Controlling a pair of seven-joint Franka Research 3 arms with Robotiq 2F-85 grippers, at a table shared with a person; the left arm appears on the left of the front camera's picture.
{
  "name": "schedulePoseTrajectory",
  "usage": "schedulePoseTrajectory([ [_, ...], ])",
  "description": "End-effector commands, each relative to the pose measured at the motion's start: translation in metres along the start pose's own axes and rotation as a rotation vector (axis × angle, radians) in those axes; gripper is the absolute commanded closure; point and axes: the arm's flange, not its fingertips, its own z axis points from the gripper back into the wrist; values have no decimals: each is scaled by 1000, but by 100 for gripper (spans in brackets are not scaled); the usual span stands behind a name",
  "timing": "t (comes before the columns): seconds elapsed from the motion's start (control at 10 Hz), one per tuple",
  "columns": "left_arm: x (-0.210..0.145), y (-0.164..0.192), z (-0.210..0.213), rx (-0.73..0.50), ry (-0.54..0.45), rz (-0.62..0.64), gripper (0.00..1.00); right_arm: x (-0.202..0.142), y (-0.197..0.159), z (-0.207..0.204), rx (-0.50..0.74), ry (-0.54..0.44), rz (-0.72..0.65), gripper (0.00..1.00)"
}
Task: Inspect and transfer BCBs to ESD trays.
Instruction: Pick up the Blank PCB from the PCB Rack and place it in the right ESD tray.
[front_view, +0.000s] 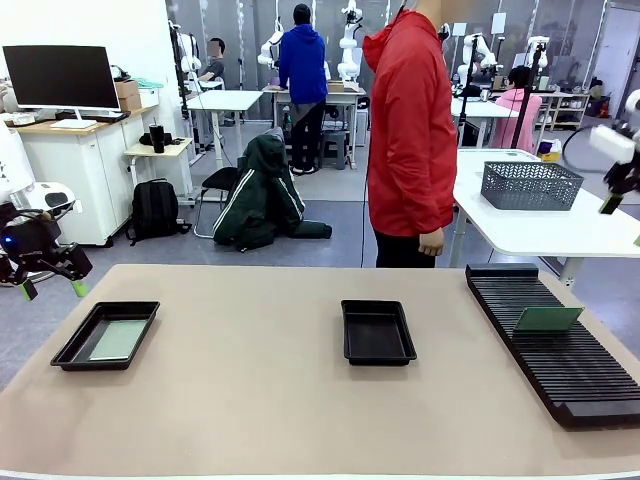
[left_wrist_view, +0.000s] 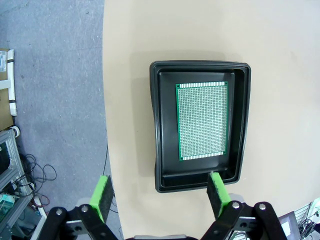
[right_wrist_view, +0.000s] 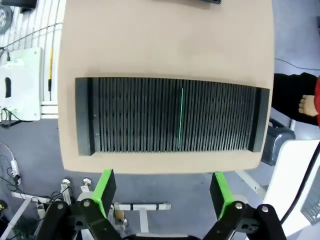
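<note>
Left fingers (left_wrist_view: 101, 197) and right fingers (right_wrist_view: 106, 187) are wide, empty. One board (left_wrist_view: 202, 120) lies in the 9 o'clock tray (left_wrist_view: 239, 125); another board (front_view: 547, 319) stands in the 3 o'clock rack (front_view: 580, 380).

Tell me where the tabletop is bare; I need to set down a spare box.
Widest bare patch: tan table between the left shallow black plastic tray, holding a pale green board, and the empty middle black tray, plus the near strip. Narrower gap before the long black ribbed rack, which crowds the right side.
</note>
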Motion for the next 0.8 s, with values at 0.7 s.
schedulePoseTrajectory([
  [0.7, 0, 1, -2, -2, -10, -2, 0, -20, -39, -197, -7, -28, 31, 0],
])
